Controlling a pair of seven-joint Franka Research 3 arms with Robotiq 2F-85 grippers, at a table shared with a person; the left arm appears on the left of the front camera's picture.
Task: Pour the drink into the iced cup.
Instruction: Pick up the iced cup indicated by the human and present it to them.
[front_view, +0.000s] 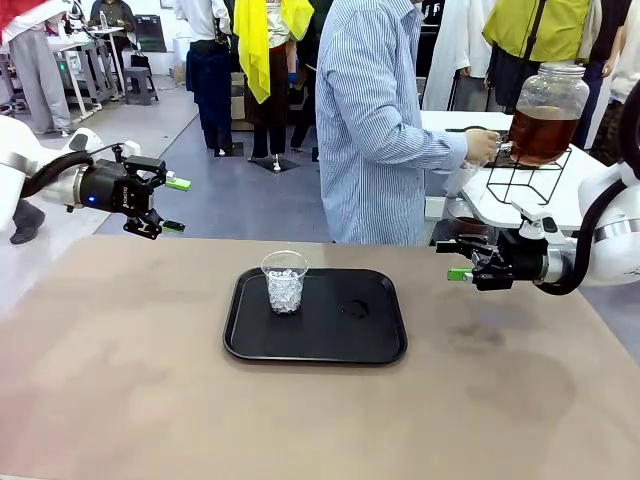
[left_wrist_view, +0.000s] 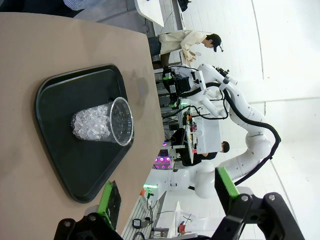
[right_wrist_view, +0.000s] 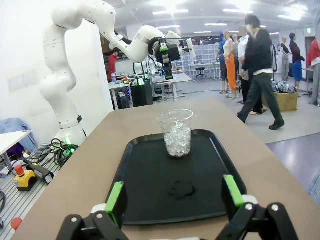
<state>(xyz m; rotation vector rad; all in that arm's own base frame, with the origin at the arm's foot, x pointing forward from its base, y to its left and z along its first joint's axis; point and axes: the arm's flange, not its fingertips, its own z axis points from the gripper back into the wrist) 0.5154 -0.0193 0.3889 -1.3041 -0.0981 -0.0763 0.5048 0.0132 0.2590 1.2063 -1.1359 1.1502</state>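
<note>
Beyond the brown surface (front_view: 120, 380), on a white side table (front_view: 600, 205) at the far right, the drink (front_view: 540, 135) sits amber-brown in a large glass jar (front_view: 555, 85). The jar is raised on a black wire stand (front_view: 525, 185), presumably so a vessel fits under its tap. A person in a striped shirt has a hand (front_view: 482, 147) at that tap; whether anything is being filled there is too unclear to tell. The drink is thus well apart from the iced cup (front_view: 285, 280), which stands upright, packed with ice cubes and holding no liquid. The cup is on the left half of a black tray (front_view: 385, 350) in the middle of the surface, likely put there to catch spills. On either side of the tray an arm hovers above the surface. The left jaws and the right jaws each stand wide apart and empty, pointed inward toward the cup as if ready to receive something to pour from. Nothing has been poured yet.
</note>
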